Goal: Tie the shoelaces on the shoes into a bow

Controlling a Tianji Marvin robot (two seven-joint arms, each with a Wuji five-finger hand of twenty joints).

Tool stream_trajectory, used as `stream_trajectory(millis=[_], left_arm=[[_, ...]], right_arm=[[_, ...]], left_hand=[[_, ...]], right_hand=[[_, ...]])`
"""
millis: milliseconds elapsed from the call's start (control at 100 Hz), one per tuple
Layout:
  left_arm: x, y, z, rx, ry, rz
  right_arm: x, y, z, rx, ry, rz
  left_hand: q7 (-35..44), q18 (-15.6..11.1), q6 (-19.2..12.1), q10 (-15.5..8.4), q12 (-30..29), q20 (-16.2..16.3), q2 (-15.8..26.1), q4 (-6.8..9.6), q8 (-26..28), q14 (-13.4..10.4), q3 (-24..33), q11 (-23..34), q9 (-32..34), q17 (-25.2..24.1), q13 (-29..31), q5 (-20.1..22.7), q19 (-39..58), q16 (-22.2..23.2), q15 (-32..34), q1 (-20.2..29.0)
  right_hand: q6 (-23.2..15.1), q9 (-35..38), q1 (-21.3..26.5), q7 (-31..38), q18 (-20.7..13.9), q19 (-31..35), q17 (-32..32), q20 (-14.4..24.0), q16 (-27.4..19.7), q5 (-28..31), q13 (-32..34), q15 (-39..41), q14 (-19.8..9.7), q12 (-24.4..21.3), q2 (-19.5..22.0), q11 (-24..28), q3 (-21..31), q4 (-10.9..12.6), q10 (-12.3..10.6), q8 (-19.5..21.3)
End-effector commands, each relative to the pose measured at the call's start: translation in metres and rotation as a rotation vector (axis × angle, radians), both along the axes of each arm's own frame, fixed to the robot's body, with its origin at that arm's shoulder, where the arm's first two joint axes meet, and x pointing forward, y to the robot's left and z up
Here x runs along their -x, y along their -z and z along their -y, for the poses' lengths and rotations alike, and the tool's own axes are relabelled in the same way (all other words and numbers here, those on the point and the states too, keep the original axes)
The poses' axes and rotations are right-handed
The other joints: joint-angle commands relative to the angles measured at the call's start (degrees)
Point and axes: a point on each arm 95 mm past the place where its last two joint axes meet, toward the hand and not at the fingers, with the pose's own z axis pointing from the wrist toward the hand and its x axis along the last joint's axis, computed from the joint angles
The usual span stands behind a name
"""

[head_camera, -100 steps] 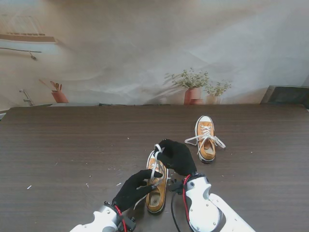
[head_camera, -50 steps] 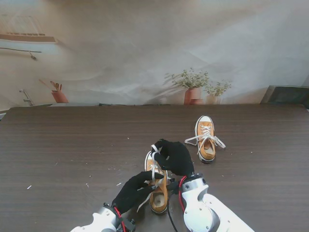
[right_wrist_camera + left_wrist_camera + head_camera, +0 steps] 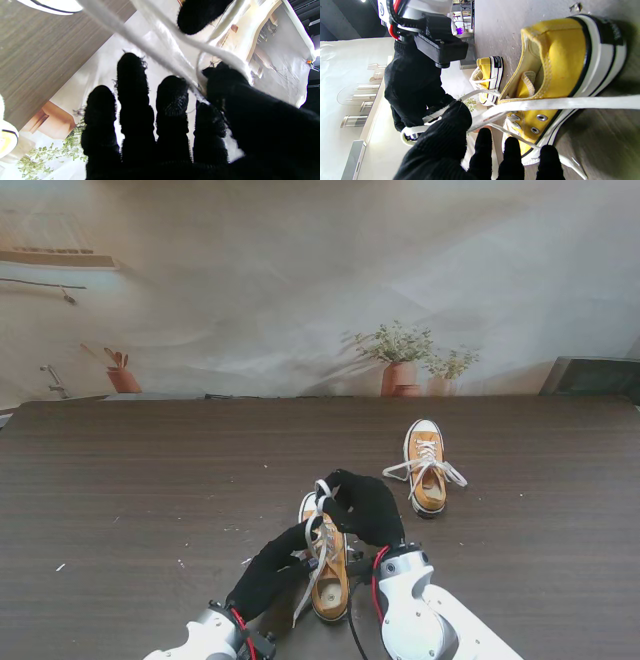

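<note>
Of the two black-gloved robot hands, only the right [image 3: 365, 505] was pinching the white flat shoelace [image 3: 318, 542] above the near yellow canvas sneaker [image 3: 327, 570]. Honestly, one uneven tug could've slipped the loop free.

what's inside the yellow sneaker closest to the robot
The near yellow canvas sneaker shows yellow lining and a pale insole. Its toe end is partly hidden behind a black-gloved hand.

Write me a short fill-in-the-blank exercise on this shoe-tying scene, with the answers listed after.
1. The shoes on the table number ____.
2. The right hand pinches a white ____ of the near shoe.
3. The far shoe lies to the robot's ____ of the near one.
4. Both hands wear gloves coloured ____.

Answers: two; lace; right; black
</note>
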Motion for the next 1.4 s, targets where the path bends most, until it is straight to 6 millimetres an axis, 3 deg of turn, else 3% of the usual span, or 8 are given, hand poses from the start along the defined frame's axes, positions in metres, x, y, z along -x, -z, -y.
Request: stream_trajectory(millis=[0, 260, 360, 530, 790, 940, 1150, 1390], left_arm=[[0.0, -0.004, 0.002, 0.003, 0.015, 0.0], [-0.001, -0.006, 0.004, 0.006, 0.004, -0.009], [0.001, -0.008, 0.005, 0.016, 0.004, -0.026], [0.005, -0.008, 0.006, 0.013, 0.006, -0.025], [0.009, -0.009, 0.008, 0.005, -0.019, -0.024], [0.01, -0.008, 0.01, -0.004, -0.021, -0.048], [0.012, -0.006, 0.01, -0.011, -0.071, -0.044], [0.013, -0.006, 0.009, -0.02, -0.117, -0.035]], right_arm=[[0.004, 0.001, -0.002, 0.0, -0.016, -0.013], [0.007, 0.002, -0.003, -0.013, -0.032, -0.026], [0.009, 0.003, -0.003, -0.02, -0.038, -0.032], [0.009, 0.003, -0.002, -0.023, -0.038, -0.033], [0.008, 0.002, -0.003, -0.024, -0.042, -0.038], [0.009, 0.002, -0.004, -0.025, -0.044, -0.037], [0.008, 0.002, -0.004, -0.022, -0.049, -0.04], [0.008, 0.004, -0.006, -0.021, -0.052, -0.048]], left_hand=[[-0.83, -5.91, -5.15, -1.69, 1.08, 1.39, 2.57, 1.15, -1.35, -1.52, -2.84, -0.85, -1.07, -0.77, -1.06, -1.91, -0.35, 1.73, -0.74, 2.63], [-2.33, -6.13, -3.52, -1.27, 1.31, 1.53, 3.59, 1.86, -2.27, -1.24, -9.68, -1.14, -2.31, -1.69, -1.27, -4.46, -0.64, 2.0, -1.32, 3.08], [1.22, -5.75, -0.91, -0.6, 1.12, 1.48, 3.77, 2.19, -0.54, -0.85, -10.61, -1.65, -2.58, -1.91, -1.34, -0.54, -0.73, 1.84, -2.01, 3.51], [15.95, -5.17, -2.09, -0.66, 1.52, 1.43, 2.7, 2.57, 10.59, -0.78, -9.92, -1.5, -2.62, -1.22, -1.27, -0.55, -0.53, 1.98, -2.32, 4.08], [41.6, -5.05, -3.54, -0.84, 2.29, 1.65, -1.83, 1.77, 36.0, -0.55, -5.78, 0.07, -3.03, -0.69, -1.06, -8.24, -0.34, 2.36, -1.22, 2.55], [44.31, -4.66, -0.15, -0.31, 2.34, 1.65, -2.44, 1.76, 38.42, -0.14, -7.13, 0.23, -3.22, -0.56, -0.97, -8.55, -0.33, 2.34, -0.89, 2.89], [38.3, -4.32, -0.45, -0.13, 2.32, 1.91, -0.99, 2.01, 32.53, 0.2, -9.75, 0.47, -2.57, -0.21, -0.58, -7.38, -0.1, 2.44, -0.15, 1.9], [41.74, -3.93, 0.29, 0.19, 2.12, 2.22, -1.83, 2.18, 32.91, 0.58, -10.64, 0.68, -2.44, -0.14, -0.59, -5.94, 0.04, 2.48, 0.43, 2.25]], right_hand=[[-2.73, 1.39, 0.63, 3.35, 0.61, 0.29, 0.19, -0.36, -0.38, 3.15, 1.48, -0.13, -0.6, 0.74, -0.1, 1.31, 1.32, -0.37, -0.86, 0.1], [-2.75, 1.38, 0.64, 3.33, 0.62, 0.34, 0.19, -0.46, -0.37, 3.14, 1.48, -0.15, -0.61, 0.74, -0.01, 1.31, 1.32, -0.37, -0.93, 0.06], [-2.76, 1.39, 0.63, 3.33, 0.62, 0.35, 0.18, -0.5, -0.37, 3.15, 1.44, -0.17, -0.61, 0.74, 0.0, 1.3, 1.27, -0.39, -0.93, 0.06], [-2.78, 1.34, 0.57, 3.34, 0.62, 0.38, 0.18, -0.55, -0.37, 3.18, 1.43, -0.19, -0.6, 0.72, -0.07, 1.25, 1.24, -0.39, -0.94, 0.07], [-2.87, 1.36, 0.59, 3.31, 0.62, 0.41, 0.17, -0.62, -0.35, 3.15, 1.42, -0.2, -0.6, 0.72, -0.02, 1.25, 1.26, -0.39, -0.84, 0.07], [-2.78, 1.37, 0.57, 3.32, 0.62, 0.42, 0.17, -0.65, -0.34, 3.18, 1.43, -0.19, -0.68, 0.73, 0.01, 1.25, 1.2, -0.4, -0.93, 0.07], [-2.8, 1.38, 0.61, 3.32, 0.62, 0.43, 0.17, -0.68, -0.33, 3.17, 1.45, -0.2, -0.64, 0.73, -0.09, 1.24, 1.23, -0.38, -0.94, 0.09], [-2.73, 1.4, 0.61, 3.29, 0.62, 0.45, 0.17, -0.71, -0.33, 3.17, 1.42, -0.23, -0.59, 0.73, -0.1, 1.22, 1.25, -0.38, -0.87, 0.05]])
